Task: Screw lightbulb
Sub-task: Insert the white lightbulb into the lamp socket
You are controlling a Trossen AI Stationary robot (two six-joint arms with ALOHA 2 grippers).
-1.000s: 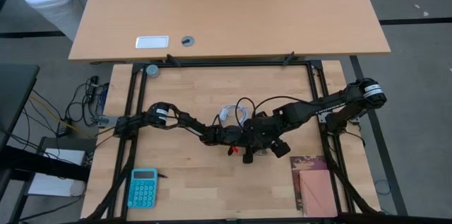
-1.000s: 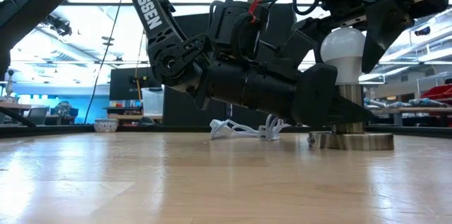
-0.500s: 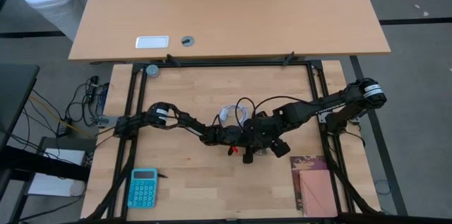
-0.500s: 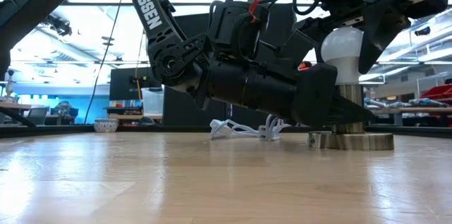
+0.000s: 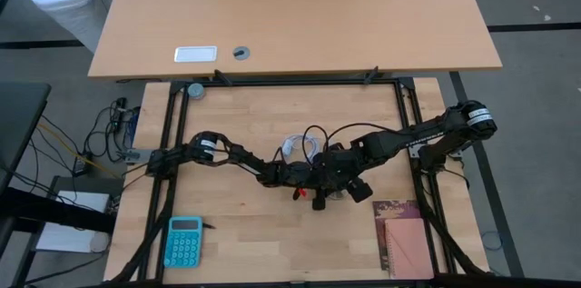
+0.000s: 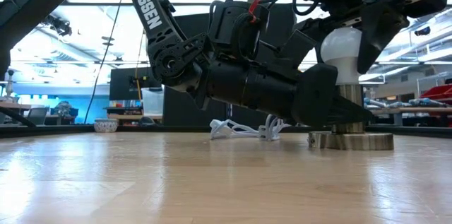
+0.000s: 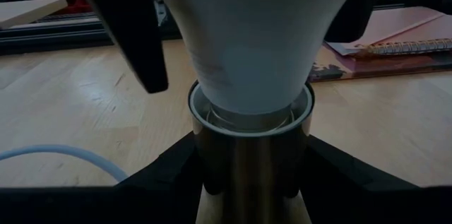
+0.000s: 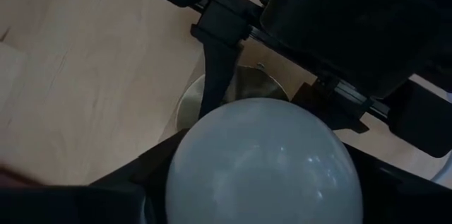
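White lightbulb (image 6: 344, 44), turquoise calculator (image 5: 184, 241)

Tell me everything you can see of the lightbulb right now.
The lightbulb is matte white, a round globe tapering to a narrow neck. It stands upright, neck down in the metallic socket near the table's middle. The right gripper comes from above, fingers flanking the globe; the left gripper clamps the socket stem below.

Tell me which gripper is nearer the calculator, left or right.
Left, slightly. Both grippers meet mid-table around the lightbulb: the left gripper holds the socket, and the right gripper reaches the bulb from the far side. The calculator sits at the table's front-left corner.
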